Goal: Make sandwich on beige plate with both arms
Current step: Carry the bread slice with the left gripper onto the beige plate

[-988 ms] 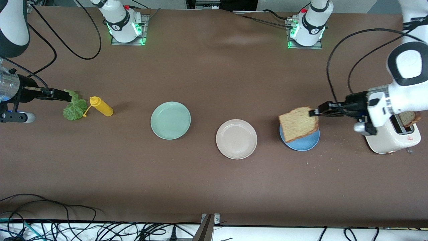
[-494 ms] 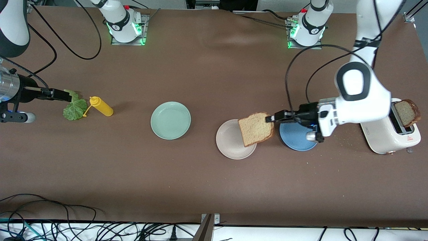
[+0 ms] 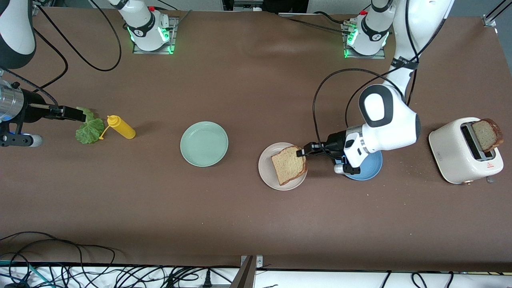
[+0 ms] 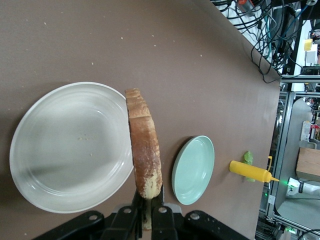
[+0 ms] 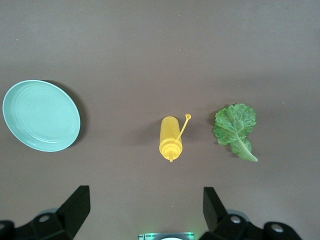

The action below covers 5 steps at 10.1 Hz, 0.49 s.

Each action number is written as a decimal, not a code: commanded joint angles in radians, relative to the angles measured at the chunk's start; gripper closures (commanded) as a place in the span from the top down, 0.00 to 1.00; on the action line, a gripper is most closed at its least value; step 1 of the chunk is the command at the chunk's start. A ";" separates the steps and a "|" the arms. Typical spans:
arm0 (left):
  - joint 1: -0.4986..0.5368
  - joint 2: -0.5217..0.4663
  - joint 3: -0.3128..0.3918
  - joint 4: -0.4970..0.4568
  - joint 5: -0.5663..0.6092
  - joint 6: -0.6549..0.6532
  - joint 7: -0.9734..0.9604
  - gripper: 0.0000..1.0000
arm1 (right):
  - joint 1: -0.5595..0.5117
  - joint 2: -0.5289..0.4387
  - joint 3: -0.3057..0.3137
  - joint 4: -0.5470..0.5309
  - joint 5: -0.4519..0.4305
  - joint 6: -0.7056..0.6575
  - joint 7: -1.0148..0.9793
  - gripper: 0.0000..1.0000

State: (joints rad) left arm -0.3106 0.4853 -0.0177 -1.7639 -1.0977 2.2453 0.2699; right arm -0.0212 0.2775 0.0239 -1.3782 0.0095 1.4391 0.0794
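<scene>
The bread slice hangs over the beige plate, pinched at one crust edge by the left gripper, whose fingers are clamped tight on it. You see in the front view that the bread slice is held over the beige plate, its flat face turned up rather than standing on edge, so I judge the release depends on lowering it first. The right gripper waits fully spread and empty over the lettuce leaf, beside the yellow squeeze bottle. A second slice stands in the toaster.
</scene>
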 commanded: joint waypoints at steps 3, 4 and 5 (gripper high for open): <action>-0.065 0.041 0.002 -0.034 -0.124 0.125 0.081 0.00 | -0.002 -0.003 0.004 0.008 0.001 -0.011 0.003 1.00; -0.080 0.058 0.002 -0.034 -0.167 0.149 0.125 0.00 | -0.003 -0.001 0.002 0.008 0.001 -0.011 -0.004 1.00; -0.088 0.067 0.002 -0.034 -0.212 0.163 0.153 0.00 | -0.005 -0.001 0.002 0.008 0.001 -0.011 -0.006 1.00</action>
State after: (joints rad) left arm -0.3797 0.5413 -0.0204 -1.7956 -1.2347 2.3765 0.3555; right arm -0.0217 0.2775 0.0239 -1.3781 0.0095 1.4391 0.0794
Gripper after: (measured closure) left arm 0.916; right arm 0.000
